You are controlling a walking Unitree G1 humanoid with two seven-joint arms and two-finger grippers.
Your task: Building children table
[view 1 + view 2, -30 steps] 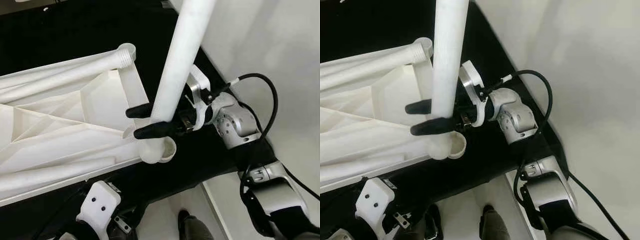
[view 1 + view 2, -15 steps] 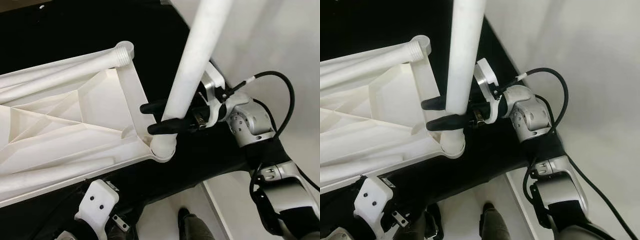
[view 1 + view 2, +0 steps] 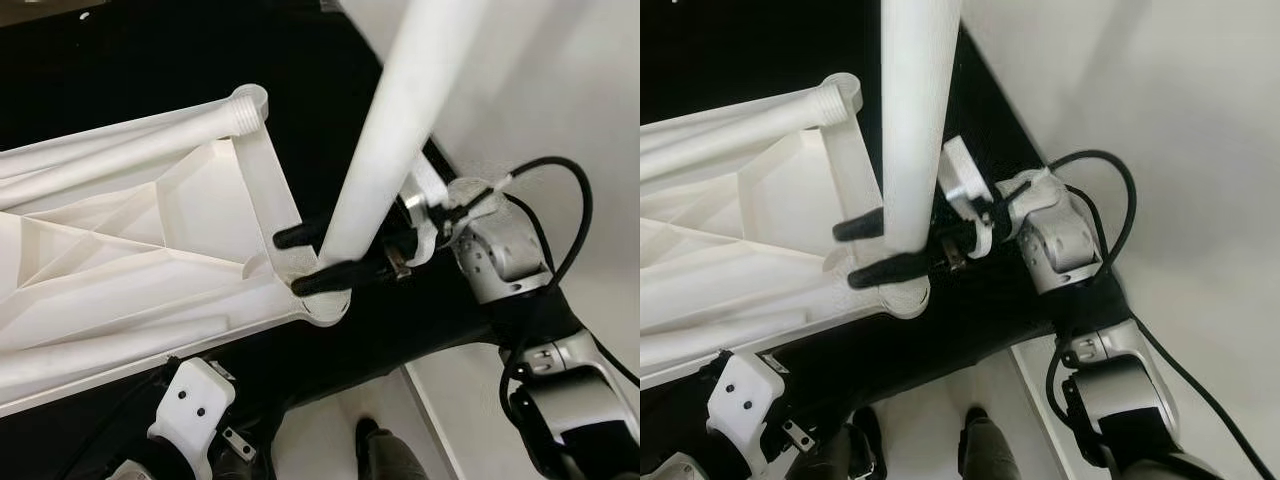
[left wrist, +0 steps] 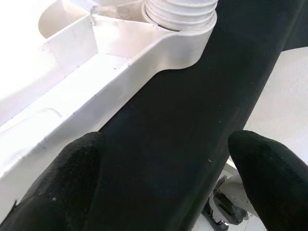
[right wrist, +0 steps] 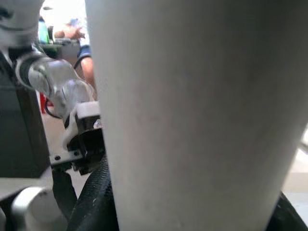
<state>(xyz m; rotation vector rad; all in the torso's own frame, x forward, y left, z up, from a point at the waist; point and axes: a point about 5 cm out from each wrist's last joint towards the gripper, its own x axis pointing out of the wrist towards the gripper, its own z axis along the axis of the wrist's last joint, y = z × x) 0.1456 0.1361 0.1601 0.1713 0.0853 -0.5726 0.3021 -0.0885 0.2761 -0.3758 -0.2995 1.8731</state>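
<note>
Left gripper [image 4: 163,178]: nearest the robot, low at the counter's near edge; jaws apart, holding nothing, resting on the black surface just beside the tabletop's rim.

Shoes [image 3: 975,425]: a person's, on the pale floor [image 3: 940,410] just below the counter edge.

Black counter [image 3: 420,310]: carries the work; dark covering, pale floor beyond its right edge.

White plastic tabletop [image 3: 120,250]: lies upside down on the counter, ribbed underside up. Near corner socket [image 3: 325,300] receives the leg's lower end; far corner bears a threaded socket [image 3: 250,100], unfilled.

White table leg [image 3: 390,150]: a thick tube, upright and slightly tilted, lower end seated at the near corner socket.

Right gripper [image 3: 310,258]: jaws clamped on the table leg low down, one finger either side.
</note>
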